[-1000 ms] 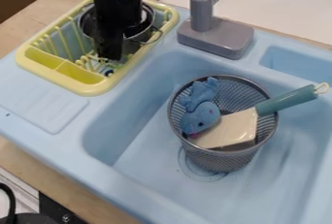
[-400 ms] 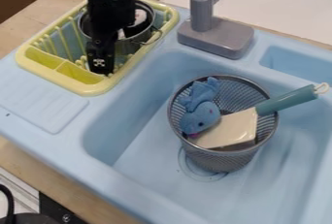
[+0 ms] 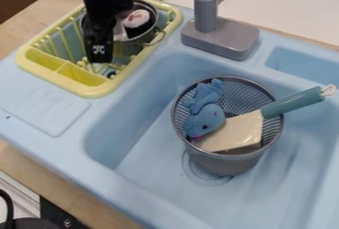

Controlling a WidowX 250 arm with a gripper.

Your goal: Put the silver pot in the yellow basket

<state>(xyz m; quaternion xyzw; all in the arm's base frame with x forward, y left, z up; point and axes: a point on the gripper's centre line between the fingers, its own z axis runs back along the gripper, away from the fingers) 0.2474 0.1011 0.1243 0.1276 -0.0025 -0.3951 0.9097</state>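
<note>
The black gripper (image 3: 99,54) hangs over the front part of the yellow basket (image 3: 100,92), left of the pot's near side. Inside the basket's rear half sits the silver pot (image 3: 130,48), its round rim and a wire handle on the right showing, with a white item and something dark in it. The arm covers the pot's left part. How the fingers stand cannot be made out.
A grey faucet (image 3: 222,37) stands right of the basket. In the blue sink (image 3: 147,156) a grey mesh bin (image 3: 228,163) holds a blue plush toy (image 3: 204,119) and a cream-coloured toy cleaver whose teal handle sticks out to the right.
The gripper first shifted slightly left and toward the camera, then rose a little, uncovering more of the pot. The pot and basket have stayed where they were.
</note>
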